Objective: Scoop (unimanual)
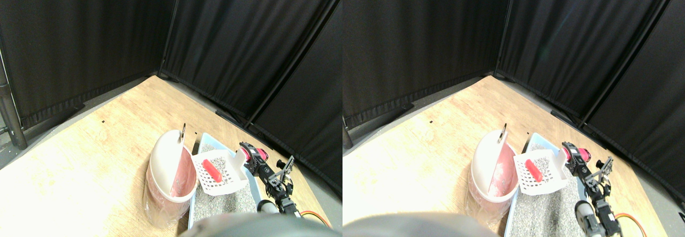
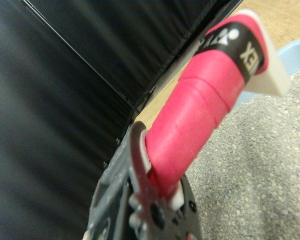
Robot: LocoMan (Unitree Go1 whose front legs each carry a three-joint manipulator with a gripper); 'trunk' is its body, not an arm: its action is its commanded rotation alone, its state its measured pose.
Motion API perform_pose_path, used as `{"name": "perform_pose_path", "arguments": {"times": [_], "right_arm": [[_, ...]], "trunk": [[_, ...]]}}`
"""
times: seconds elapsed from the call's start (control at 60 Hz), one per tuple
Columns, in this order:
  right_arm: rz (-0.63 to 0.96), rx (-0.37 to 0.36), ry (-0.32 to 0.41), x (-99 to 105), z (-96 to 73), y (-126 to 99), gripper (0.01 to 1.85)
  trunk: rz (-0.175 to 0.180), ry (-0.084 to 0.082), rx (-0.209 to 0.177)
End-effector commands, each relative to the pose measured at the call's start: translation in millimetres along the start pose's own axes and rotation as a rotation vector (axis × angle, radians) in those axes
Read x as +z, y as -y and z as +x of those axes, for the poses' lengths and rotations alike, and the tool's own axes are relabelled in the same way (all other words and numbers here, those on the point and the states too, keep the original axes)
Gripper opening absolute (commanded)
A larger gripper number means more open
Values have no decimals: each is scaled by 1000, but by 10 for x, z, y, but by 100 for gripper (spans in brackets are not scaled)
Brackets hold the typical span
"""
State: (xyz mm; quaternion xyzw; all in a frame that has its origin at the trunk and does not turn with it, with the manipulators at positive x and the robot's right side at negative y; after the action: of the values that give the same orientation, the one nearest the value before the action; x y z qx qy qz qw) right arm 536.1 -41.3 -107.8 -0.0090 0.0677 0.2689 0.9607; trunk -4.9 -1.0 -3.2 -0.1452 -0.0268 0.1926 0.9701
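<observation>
Right gripper point(image 1: 251, 159) clamping the pink-wrapped scoop handle point(image 2: 195, 120).
Slotted scoop point(image 1: 218, 171) carries the red piece point(image 1: 212, 170) just beside the bin point(image 1: 167, 179), handle axis pointing away from it, over the litter tray point(image 1: 206, 140).

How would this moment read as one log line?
gripper: shut on scoop handle | scoop: lifted over litter tray, holds red piece | bin: left of scoop

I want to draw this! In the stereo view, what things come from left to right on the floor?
Pink bin → white scoop carrying a red piece → the right gripper on the scoop's pink handle.
</observation>
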Motion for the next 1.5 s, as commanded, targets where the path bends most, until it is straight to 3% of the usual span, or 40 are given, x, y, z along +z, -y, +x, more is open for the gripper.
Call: {"name": "perform_pose_path", "arguments": {"times": [0.017, 0.1, 0.25, 0.633, 1.0, 1.25, 1.467, 1.5], "right_arm": [[-15, 13, 50, 108, 44, -27, 5], [-77, 59, 84, 116, 77, 20, 5], [-108, 43, 69, 157, 103, 58, 5], [-165, 103, 27, 324, 152, -36, 5], [-247, 68, -43, 451, 142, -221, 5], [-319, 63, -65, 443, 134, -285, 5], [-395, 105, -14, 355, 177, -269, 5], [-404, 83, -19, 348, 177, -267, 7]], "trunk": [[-11, -10, 48], [-14, -9, 53], [-19, -9, 57], [-25, -6, 62], [-31, -5, 68], [-36, -1, 69], [-37, -5, 72], [-38, -3, 75]]}}
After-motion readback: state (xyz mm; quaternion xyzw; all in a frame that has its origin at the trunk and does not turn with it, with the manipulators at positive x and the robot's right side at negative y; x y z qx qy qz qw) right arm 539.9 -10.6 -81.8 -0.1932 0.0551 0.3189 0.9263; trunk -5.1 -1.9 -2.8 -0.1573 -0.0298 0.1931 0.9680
